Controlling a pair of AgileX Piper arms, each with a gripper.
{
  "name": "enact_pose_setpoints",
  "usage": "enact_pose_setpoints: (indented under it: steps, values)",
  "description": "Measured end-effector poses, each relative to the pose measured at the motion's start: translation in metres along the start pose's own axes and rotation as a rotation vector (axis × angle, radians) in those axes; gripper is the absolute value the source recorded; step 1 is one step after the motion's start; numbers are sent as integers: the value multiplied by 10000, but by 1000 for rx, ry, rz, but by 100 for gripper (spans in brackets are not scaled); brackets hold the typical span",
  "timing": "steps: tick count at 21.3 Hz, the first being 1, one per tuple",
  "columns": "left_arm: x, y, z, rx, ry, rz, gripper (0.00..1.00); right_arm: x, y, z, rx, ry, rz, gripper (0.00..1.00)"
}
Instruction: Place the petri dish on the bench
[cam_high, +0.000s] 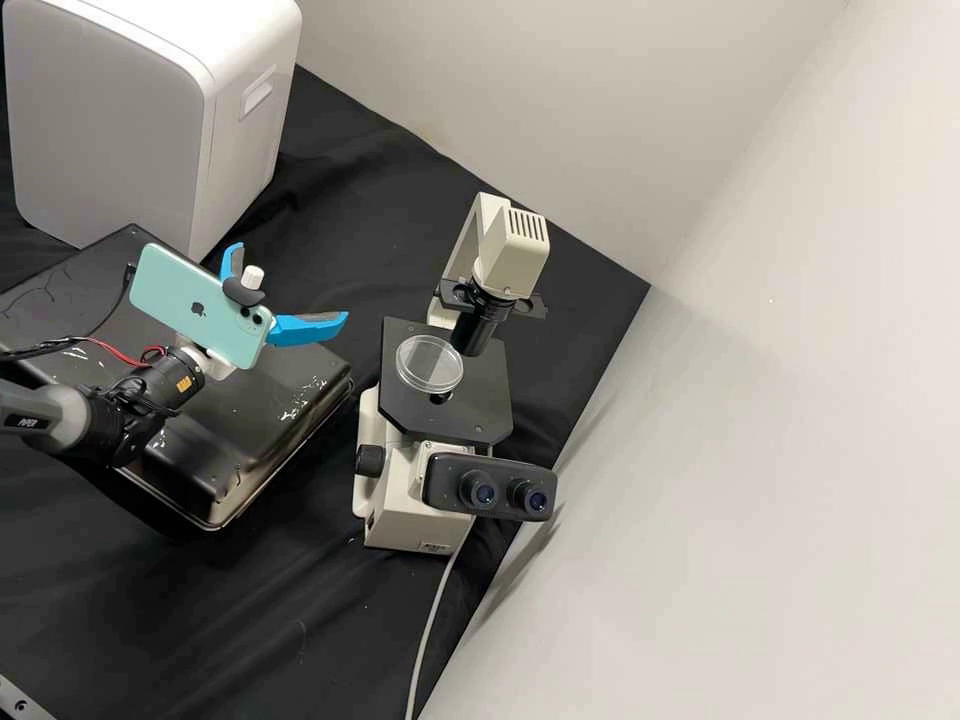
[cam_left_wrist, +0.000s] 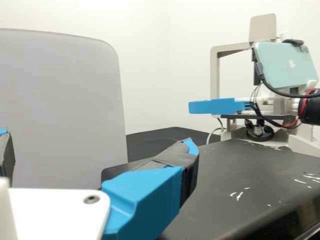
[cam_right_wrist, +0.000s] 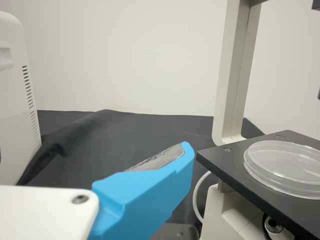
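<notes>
**Dish on the stage, not yet gripped**

Dish (cam_high: 430, 362) sits on the scope (cam_high: 405, 505) stage (cam_high: 485, 405), its rear edge just under the condenser (cam_high: 478, 325). Right arm (cam_high: 60, 415) hangs over the black case (cam_high: 250, 430) beside the scope. The right jaws are spread wide and hold nothing, tips near the stage edge but apart from the dish. The left jaws are also spread and empty, near the white box (cam_high: 130, 110) and well apart from the dish.

Risks, as I read it:
- Condenser overhangs the dish. A top-down approach would likely clip it, so side entry looks like the only way in.
- Dish is clear, shallow and probably slick. An off-centre pinch could shove it across the stage or off it.
- If it has a lid, a high grip may lift the lid alone.
- Phone (cam_high: 200, 305) on the right wrist adds bulk. A wrist roll near the scope column could hit it.
- Desk (cam_high: 200, 620) room by the scope is tight with the case alongside. The dish could land tilted on the case rim.
</notes>
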Motion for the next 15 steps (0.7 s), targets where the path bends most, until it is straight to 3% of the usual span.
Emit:
enact_pose_setpoints:
  steps: [7,10,15]
  values:
    - [0,1,-6,4,6,1,100,0,0,0,0,0,0,100]
    - [0,2,-13,18,14,2,100,0,6,3,0,0,3,100]
    - [3,-8,-17,19,17,-3,100,-38,131,147,-10,-30,40,100]
